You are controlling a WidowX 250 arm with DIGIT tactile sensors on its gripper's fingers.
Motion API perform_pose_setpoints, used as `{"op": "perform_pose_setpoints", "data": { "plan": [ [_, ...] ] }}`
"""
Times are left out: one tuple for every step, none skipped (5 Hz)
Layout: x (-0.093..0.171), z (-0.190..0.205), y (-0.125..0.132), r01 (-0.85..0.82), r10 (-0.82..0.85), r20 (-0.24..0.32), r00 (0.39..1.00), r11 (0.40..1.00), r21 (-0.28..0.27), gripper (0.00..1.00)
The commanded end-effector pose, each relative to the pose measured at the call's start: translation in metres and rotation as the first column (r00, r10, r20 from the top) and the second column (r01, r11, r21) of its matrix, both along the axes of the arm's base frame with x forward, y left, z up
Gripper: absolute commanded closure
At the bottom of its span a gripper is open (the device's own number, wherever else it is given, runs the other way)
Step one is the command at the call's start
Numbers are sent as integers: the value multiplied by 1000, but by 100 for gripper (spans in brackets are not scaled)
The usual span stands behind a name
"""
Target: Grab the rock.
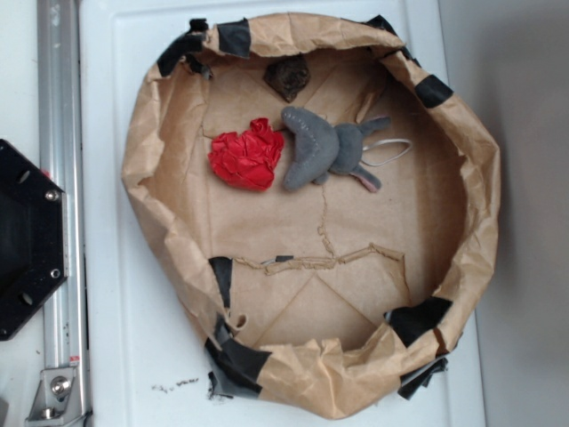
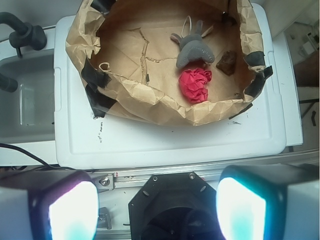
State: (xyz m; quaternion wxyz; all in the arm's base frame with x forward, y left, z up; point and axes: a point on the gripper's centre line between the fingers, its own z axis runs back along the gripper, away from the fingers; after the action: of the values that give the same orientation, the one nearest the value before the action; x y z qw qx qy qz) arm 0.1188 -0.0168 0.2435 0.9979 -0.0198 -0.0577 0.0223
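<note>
Against the paper wall: the small dark brown-black rough rock (image 1: 287,77) sits on the floor of the crumpled brown paper basin (image 1: 311,382), just beside the grey plush animal (image 1: 324,149).
Tool: the tool (image 2: 157,207) hangs back over the arm's base, well apart from the basin, its two pale pads spread wide, holding nothing.
Risk: the rock hugs the wall, so one pad might snag paper; the plush ear lies close and could be pinched instead.
Count: one rock, one plush, one wrinkly red ball (image 1: 246,155).
Support: white table (image 1: 124,338).
</note>
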Motion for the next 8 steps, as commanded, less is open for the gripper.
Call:
{"op": "perform_pose_setpoints", "data": {
  "plan": [
    [0, 0, 0, 0, 0, 0, 1000, 1000, 0, 0],
    [50, -31, 26, -151, 149, 28, 988, 985, 80, 0],
    [95, -52, 46, -393, 388, 130, 913, 920, 13, 0],
    [129, -66, 63, -610, 590, 270, 761, 793, -14, 0],
    [138, -106, 87, -787, 758, 268, 595, 617, 3, 0],
    [126, -130, 96, -880, 874, 106, 474, 471, 57, 0],
    [126, -130, 96, -880, 874, 106, 474, 471, 57, 0],
    [126, -130, 96, -880, 874, 106, 474, 471, 57, 0]
  ]
}}
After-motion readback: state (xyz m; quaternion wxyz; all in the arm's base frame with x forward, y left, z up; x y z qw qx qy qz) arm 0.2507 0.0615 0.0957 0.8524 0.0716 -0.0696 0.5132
